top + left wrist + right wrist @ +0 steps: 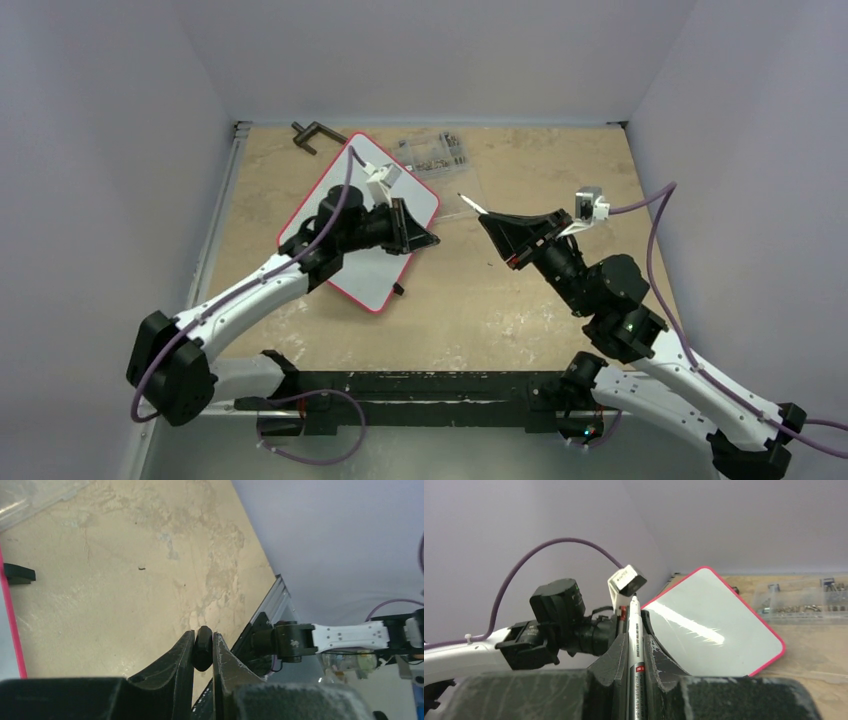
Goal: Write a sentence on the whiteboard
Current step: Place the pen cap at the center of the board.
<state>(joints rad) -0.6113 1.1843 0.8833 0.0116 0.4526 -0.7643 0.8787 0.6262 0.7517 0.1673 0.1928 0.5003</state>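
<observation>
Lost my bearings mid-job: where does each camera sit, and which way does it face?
Top: above and behind, looking down at table and board; both arms show.
Left wrist: on the left hand, shut on a black piece, facing table and right arm.
Right wrist: on the right hand, shut on the marker, facing board and left arm.
Shared: both wrists see the board's rim.

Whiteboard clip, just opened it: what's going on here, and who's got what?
The right gripper is shut on a marker aimed toward the whiteboard. In the top view the tip sits off the board's right side, not on it. The left gripper, by the board's right edge, pinches a small black piece, possibly the marker's cap. The board surface seen from the right wrist is blank, so no writing shows yet.
</observation>
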